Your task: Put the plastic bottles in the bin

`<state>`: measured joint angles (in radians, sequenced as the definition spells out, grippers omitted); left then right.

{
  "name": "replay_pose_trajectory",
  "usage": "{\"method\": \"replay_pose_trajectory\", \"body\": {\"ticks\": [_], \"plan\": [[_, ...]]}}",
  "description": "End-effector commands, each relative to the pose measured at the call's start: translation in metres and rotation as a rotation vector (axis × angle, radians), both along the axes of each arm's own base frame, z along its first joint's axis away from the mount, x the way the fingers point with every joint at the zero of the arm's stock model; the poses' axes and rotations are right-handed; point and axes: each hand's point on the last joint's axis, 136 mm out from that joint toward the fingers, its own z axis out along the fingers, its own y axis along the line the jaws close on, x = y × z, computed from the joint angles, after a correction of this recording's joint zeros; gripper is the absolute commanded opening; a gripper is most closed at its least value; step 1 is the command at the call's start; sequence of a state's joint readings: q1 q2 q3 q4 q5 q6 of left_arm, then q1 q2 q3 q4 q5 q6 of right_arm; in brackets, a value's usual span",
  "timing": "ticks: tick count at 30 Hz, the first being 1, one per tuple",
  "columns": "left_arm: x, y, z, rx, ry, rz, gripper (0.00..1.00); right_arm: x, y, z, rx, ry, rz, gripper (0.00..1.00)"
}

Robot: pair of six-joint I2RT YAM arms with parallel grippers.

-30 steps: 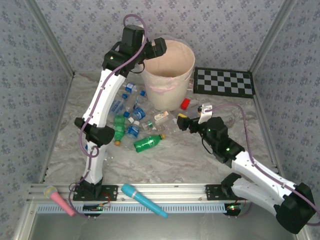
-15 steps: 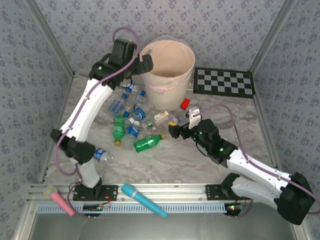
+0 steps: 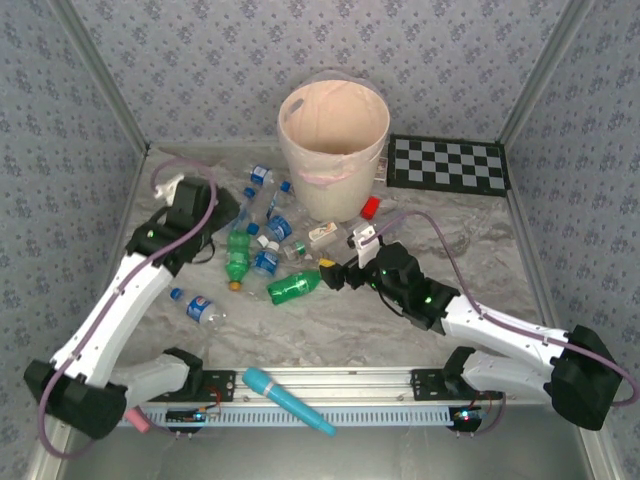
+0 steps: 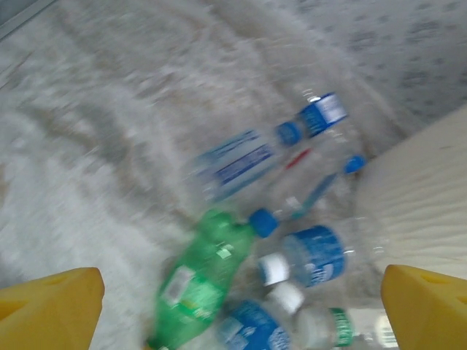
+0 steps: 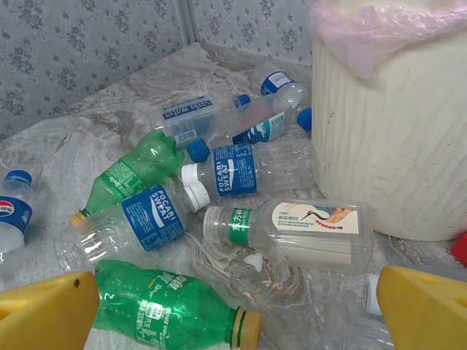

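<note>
Several plastic bottles (image 3: 262,228) lie in a pile left of the bin (image 3: 330,190), a tall peach bucket with a liner. My left gripper (image 3: 228,214) hovers open at the pile's left edge; in its wrist view, blurred, a green bottle (image 4: 195,277) and blue-labelled clear bottles (image 4: 314,255) lie below the gripper (image 4: 241,313). My right gripper (image 3: 340,273) is open just right of a green bottle with a yellow cap (image 3: 293,287). In the right wrist view that green bottle (image 5: 168,310) lies between the gripper's (image 5: 233,321) fingers, and a clear bird-label bottle (image 5: 292,230) lies beyond, by the bin (image 5: 394,138).
A lone blue-capped bottle (image 3: 203,308) lies near the left arm. A small red block (image 3: 371,207) sits at the bin's right foot. A checkerboard (image 3: 448,165) lies at the back right. A blue wand (image 3: 290,400) rests on the front rail.
My left arm swung down from the bin's rim to hover at the pile's left. My right gripper slid left toward the yellow-capped green bottle.
</note>
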<state>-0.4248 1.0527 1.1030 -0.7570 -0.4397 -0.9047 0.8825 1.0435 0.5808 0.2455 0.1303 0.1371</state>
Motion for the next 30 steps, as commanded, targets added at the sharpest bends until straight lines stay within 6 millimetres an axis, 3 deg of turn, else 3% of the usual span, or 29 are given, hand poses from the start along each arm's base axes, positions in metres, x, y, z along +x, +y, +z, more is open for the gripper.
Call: {"method": "replay_pose_trajectory", "body": {"ticks": [1, 9, 14, 18, 25, 30], "plan": [[-0.03, 0.026, -0.034, -0.031, 0.038, 0.141, 0.95, 0.002, 0.006, 0.025, 0.035, -0.058, 0.007, 1.0], [-0.097, 0.06, -0.105, -0.03, 0.239, 0.307, 0.93, -0.004, 0.013, 0.026, 0.04, -0.056, 0.064, 1.0], [-0.122, 0.063, -0.141, -0.046, 0.346, 0.355, 0.91, -0.002, 0.011, 0.024, 0.032, -0.058, 0.05, 1.0], [-0.124, 0.053, -0.173, -0.118, 0.39, 0.355, 0.88, -0.002, 0.011, 0.024, 0.032, -0.058, 0.052, 1.0], [-0.117, 0.048, -0.191, -0.139, 0.415, 0.358, 0.87, -0.001, 0.01, 0.024, 0.029, -0.061, 0.043, 1.0], [-0.12, 0.048, -0.215, -0.187, 0.456, 0.378, 0.84, -0.001, 0.008, 0.025, 0.027, -0.065, 0.037, 1.0]]}}
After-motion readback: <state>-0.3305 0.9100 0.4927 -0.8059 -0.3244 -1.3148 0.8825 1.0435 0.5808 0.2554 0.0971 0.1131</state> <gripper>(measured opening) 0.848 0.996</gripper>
